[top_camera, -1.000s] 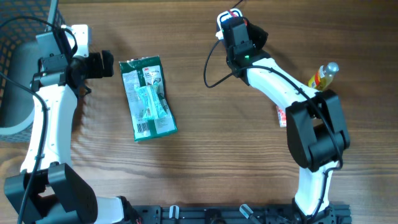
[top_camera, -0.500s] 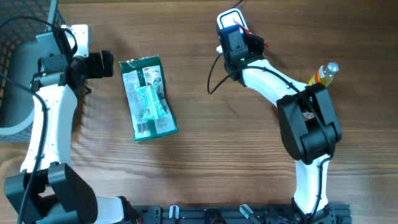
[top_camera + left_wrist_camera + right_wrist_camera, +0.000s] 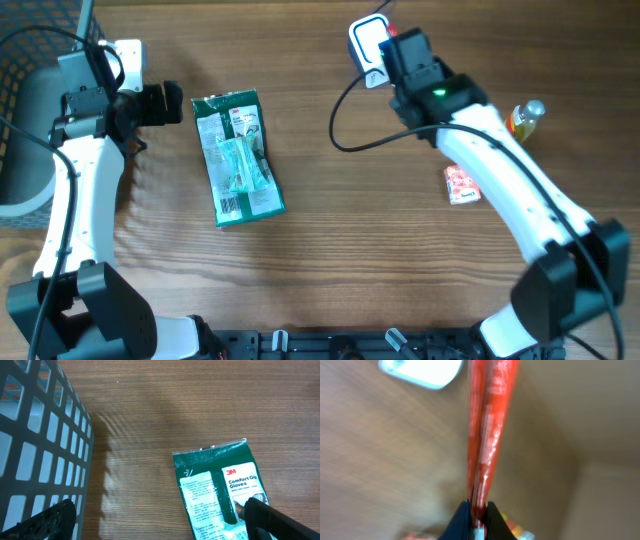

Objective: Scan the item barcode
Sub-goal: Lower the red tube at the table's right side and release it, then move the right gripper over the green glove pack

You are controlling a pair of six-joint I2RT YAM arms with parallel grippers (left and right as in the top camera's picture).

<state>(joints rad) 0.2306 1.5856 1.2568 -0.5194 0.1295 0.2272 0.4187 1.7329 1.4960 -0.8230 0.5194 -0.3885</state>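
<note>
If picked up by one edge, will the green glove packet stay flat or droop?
Probably droops: the glove packet looks like thin film lying flat on the table. Likely light, as it shows little bulk. Its glossy surface may slip in a pinch.

A thin red packet [image 3: 487, 425], edge-on, is pinched in the right tool [image 3: 477, 510] near the white scanner [image 3: 366, 38].

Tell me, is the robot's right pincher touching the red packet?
Touching. The right wrist view shows the right gripper with both fingers pinched shut on the bottom edge of the thin red packet.
</note>
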